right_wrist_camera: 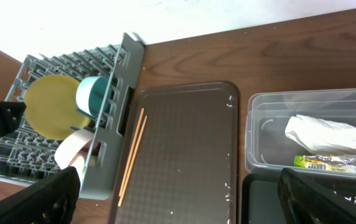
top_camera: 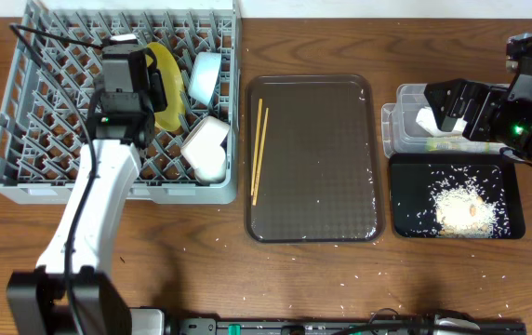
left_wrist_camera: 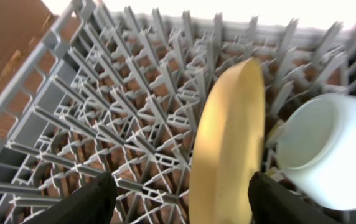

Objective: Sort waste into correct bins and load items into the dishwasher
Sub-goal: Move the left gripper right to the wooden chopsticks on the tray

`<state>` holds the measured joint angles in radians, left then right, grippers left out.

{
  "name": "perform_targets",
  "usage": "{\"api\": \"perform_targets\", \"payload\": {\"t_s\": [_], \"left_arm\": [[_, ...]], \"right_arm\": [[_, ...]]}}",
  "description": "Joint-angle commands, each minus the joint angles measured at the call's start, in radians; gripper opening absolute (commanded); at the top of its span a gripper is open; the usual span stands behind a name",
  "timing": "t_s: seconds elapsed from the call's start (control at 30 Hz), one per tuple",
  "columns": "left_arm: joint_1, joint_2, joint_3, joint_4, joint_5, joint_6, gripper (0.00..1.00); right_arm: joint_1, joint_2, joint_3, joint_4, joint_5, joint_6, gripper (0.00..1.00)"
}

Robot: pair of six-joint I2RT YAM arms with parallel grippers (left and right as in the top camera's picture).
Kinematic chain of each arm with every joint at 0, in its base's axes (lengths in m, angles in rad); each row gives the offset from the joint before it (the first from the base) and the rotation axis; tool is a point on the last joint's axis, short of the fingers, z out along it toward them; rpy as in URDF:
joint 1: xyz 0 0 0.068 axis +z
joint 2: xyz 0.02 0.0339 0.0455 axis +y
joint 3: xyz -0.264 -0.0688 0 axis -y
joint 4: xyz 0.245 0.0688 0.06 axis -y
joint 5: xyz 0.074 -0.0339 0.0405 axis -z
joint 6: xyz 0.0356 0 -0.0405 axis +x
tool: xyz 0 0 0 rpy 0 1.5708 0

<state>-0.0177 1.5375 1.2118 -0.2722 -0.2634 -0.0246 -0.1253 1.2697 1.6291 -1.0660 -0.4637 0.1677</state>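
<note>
I see the yellow plate [top_camera: 166, 88] on edge in the grey dish rack [top_camera: 43, 102], with the light blue bowl [top_camera: 205, 76] and white bowl [top_camera: 206, 144] beside it. The chopsticks [top_camera: 259, 149] lie right of the rack. The napkin [top_camera: 428, 119] and wrapper [top_camera: 452, 143] sit in the clear tub [top_camera: 392, 126], the rice [top_camera: 461, 205] in the black tray [top_camera: 405, 219].

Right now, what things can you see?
Grey plastic dish rack: one, grey, left.
Round yellow plate: one, yellow, upright in the rack.
Light blue bowl: one, blue, in the rack beside the plate.
White bowl: one, white, rack's front right.
Small white cup: apparently one, white, against the white bowl.
Dark brown serving tray: one, brown, middle.
Thin wooden chopsticks: two, tan, on the brown tray's left part.
Clear plastic tub: one, see-through, right.
Crumpled white paper napkin: one, white, in the tub.
Green-yellow snack wrapper: one, green-yellow, in the tub.
Shallow black tray: one, black, in front of the tub.
Rice-like scraps: many, whitish, mostly in the black tray.
Left gripper: one, black, open, astride the plate.
Right gripper: one, black, open, above the tub.
</note>
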Motion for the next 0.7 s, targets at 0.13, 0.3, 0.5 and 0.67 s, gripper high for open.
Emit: {"api": "perform_targets", "payload": {"t_s": [0.13, 0.3, 0.5, 0.67], "left_arm": [[-0.042, -0.29, -0.003, -0.121, 0.234, -0.112, 0.71], [-0.22, -0.287, 0.091, -0.288, 0.244, -0.158, 0.71], [-0.431, -0.114, 0.28, -0.425, 0.153, -0.222, 0.71], [-0.537, 0.113, 0.417, -0.529, 0.113, -0.272, 0.71]], "right_arm": [[-0.012, 0.0, 0.013, -0.002, -0.008, 0.003, 0.99], [-0.012, 0.0, 0.013, -0.002, -0.008, 0.003, 0.99], [-0.012, 0.0, 0.012, -0.002, -0.008, 0.003, 0.99], [-0.012, 0.0, 0.013, -0.002, -0.008, 0.003, 0.99]]}}
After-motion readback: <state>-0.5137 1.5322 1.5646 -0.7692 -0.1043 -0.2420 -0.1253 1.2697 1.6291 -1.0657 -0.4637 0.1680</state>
